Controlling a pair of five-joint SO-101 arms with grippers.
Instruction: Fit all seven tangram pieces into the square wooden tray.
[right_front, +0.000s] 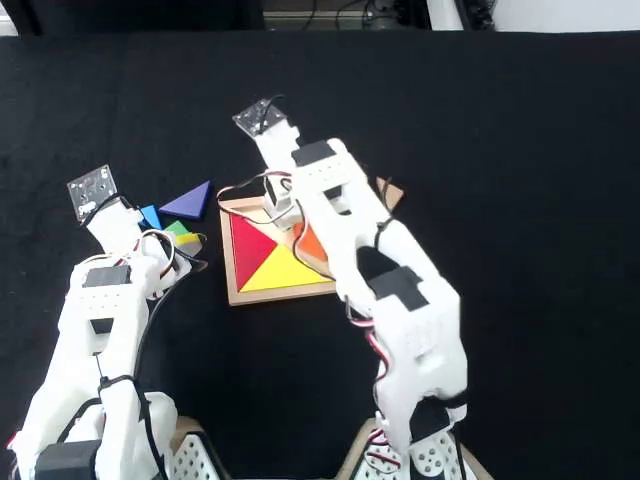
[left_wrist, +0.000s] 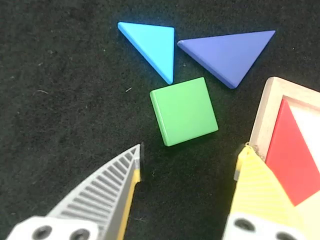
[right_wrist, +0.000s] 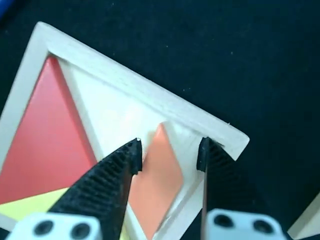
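The square wooden tray (right_front: 231, 296) (left_wrist: 264, 112) (right_wrist: 127, 81) lies on the black cloth (right_front: 520, 150) between the two arms, its sides slightly askew to the table edge. Inside, a big red triangle (right_front: 247, 243) (left_wrist: 296, 157) (right_wrist: 44, 132) has its long side against the tray's left wall and its right-angle corner pointing to the middle. A big yellow triangle (right_front: 282, 273) (right_wrist: 27, 212) has its long side along the near wall, and the two meet on a diagonal. An orange piece (right_front: 312, 243) (right_wrist: 159, 177) lies flat by the right wall. Its long axis runs along that wall and one sharp tip points at the far wall. It may be the parallelogram, but the fingers hide part of it. The far part of the tray floor is bare pale wood.

The right gripper (right_wrist: 170, 145) hangs over the orange tip with its black fingers spread to either side, gripping nothing.

Left of the tray lie three loose pieces. The green square (right_front: 177, 228) (left_wrist: 184, 111) lies flat just beside the tray wall, apart from it. Beyond it a light blue triangle (right_front: 150, 216) (left_wrist: 152, 47) aims a sharp tip at the square's corner. A purple triangle (right_front: 190, 202) (left_wrist: 227, 52) is almost corner to corner with the blue one, its long side turned away from the square.

The left gripper (right_front: 186, 256) (left_wrist: 192, 150) hovers on the near side of the green square, spread wide and empty, one finger close to the tray's wall.
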